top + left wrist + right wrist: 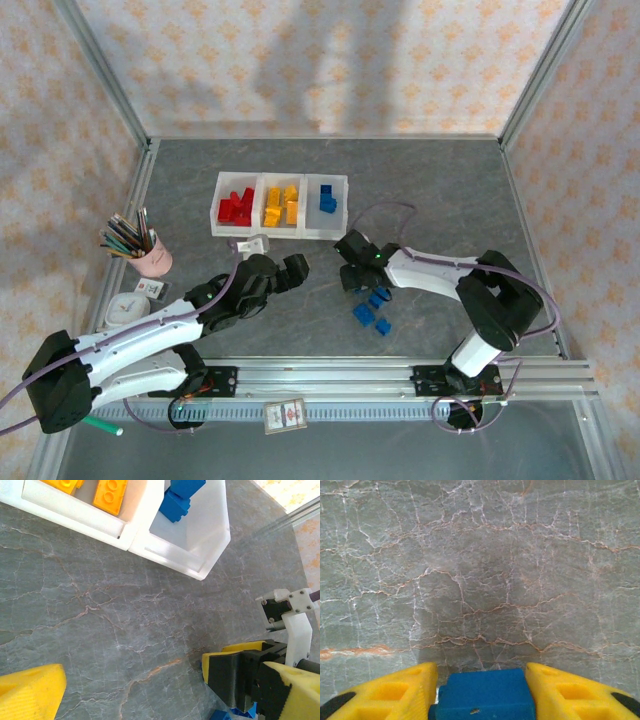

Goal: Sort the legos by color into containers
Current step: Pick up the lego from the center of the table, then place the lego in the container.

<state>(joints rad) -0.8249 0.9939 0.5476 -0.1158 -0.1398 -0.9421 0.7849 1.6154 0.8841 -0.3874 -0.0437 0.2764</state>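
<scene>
Blue brick (pixel 485 695) sits between the yellow pads of the right gripper (pixel 481 672). Both flanks look in contact, so I read it as pinched. Can't tell if it's off the table (pixel 420 180) yet. The frame edge cuts the brick off, so its long axis is unknown.

Key relation, from the top view: the containers (pixel 280 235) lie ahead of the right gripper (pixel 352 262), away from the arm bases and slightly left. The blue compartment (pixel 338 215) is the right-hand one, so it's the closest bin to this arm. My read is a short carry forward with a small leftward shift.

The left gripper (pixel 292 268) is spread wide and empty, near the tray's front but more in line with the yellow compartment. The right arm is better placed.

Remaining loose blue bricks (pixel 370 310) lie just behind the right gripper, toward the bases.

View differences: the right wrist view gives pad contact but no bin. The top view gives the bearing to the bin, but the gripper body covers the brick. The left wrist view adds the blue compartment's near corner (pixel 200 555), and its own finger (pixel 30 692) holds nothing.
</scene>
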